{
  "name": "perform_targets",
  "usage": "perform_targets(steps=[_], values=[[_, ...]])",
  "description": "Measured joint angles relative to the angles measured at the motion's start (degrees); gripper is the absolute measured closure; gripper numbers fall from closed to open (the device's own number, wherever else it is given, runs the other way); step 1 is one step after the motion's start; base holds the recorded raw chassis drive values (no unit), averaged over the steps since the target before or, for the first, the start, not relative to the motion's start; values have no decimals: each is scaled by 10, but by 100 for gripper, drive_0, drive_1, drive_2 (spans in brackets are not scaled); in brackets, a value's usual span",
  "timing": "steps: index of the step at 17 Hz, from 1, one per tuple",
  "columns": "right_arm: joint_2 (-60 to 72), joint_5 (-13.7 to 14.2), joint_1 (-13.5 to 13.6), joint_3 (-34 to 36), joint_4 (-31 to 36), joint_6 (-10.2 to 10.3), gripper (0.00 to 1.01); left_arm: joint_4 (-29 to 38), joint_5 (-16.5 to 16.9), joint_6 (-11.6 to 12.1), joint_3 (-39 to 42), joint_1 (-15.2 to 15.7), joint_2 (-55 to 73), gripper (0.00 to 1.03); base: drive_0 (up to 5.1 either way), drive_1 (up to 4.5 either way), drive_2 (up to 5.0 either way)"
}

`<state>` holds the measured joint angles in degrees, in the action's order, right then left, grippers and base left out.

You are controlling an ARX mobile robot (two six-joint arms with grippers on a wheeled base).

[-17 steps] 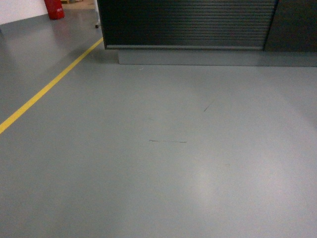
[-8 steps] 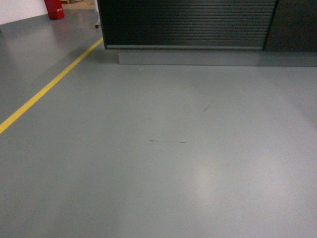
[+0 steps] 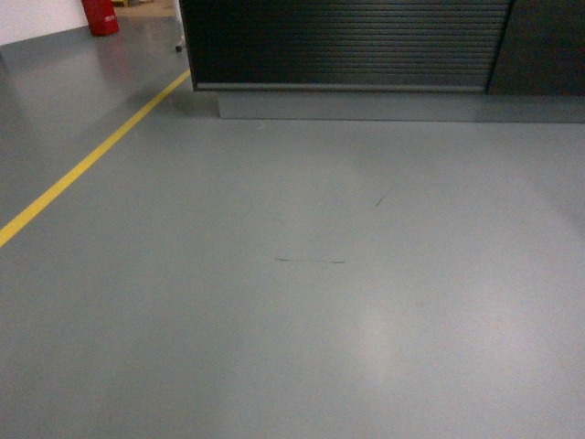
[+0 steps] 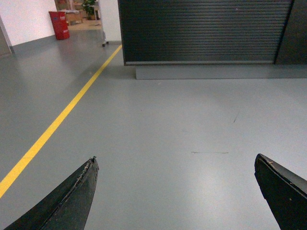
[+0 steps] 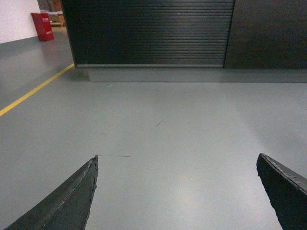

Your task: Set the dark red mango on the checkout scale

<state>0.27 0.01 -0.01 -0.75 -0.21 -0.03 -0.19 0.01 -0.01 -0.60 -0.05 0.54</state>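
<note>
The head camera looks down at a plain grey floor (image 3: 302, 302). A yellow line (image 3: 87, 165) runs across it on the left. Far ahead stands the checkout (image 3: 347, 41), dark, with thin slats on its front and a grey base under it. A red thing (image 3: 101, 16) sits in the far left corner. No arm shows in this view. The dark red mango and the scale are not here either. The counter top is cut off, so the scale may be up there, out of sight.

The left wrist camera shows the left gripper (image 4: 177, 191). Its two black fingers (image 4: 72, 196) are spread wide apart and nothing is between them. Past the fingertips is bare floor, and the checkout (image 4: 206, 31) is well ahead of them. The yellow line (image 4: 62, 117) lies off to the fingers' left.

The right wrist camera shows the right gripper (image 5: 177, 191). Its fingers (image 5: 72, 196) are spread wide too, with nothing in them. The checkout (image 5: 148, 31) is straight ahead, well away.

The robot seems to be rolling up to the counter or looking for the fruit. No mango is in any view, so it has to be found first. To do this well, the robot should drive slowly, stay right of the yellow line, stop before the grey base, and keep both arms tucked so they do not bump the slats.
</note>
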Motion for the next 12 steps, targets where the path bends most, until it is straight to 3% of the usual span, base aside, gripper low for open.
perform_targets(steps=[5, 12], values=[[0, 0, 0, 0, 0, 0, 3, 0, 0, 0, 0, 0, 0, 5, 0, 0, 0], [0, 0, 0, 0, 0, 0, 3, 0, 0, 0, 0, 0, 0, 5, 7, 363, -349]])
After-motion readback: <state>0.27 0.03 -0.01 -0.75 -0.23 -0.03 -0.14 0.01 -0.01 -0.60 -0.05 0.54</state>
